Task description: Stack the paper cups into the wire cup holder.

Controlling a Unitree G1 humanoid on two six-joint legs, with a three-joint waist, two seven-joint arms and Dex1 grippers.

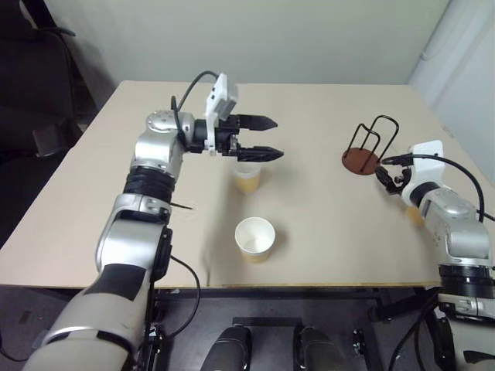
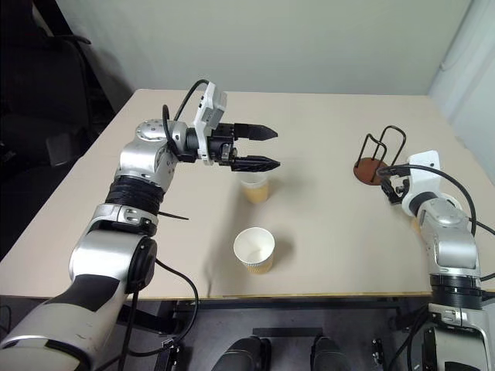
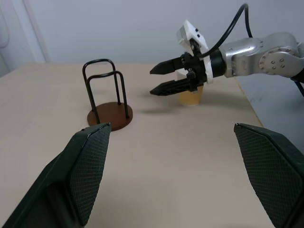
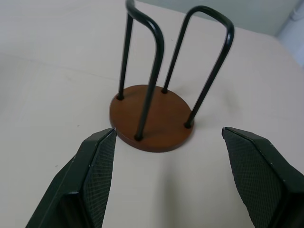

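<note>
The table (image 1: 93, 193) carries everything; the left gripper (image 1: 267, 137) hangs above it, jaws apart and empty, pointing sideways toward the right gripper (image 3: 167, 79), also spread and empty; the wire cup holder (image 1: 370, 147) stands just ahead of the right gripper; one paper cup (image 1: 248, 178) sits just under the left fingertips, another paper cup (image 1: 255, 238) nearer the table's front edge.
</note>
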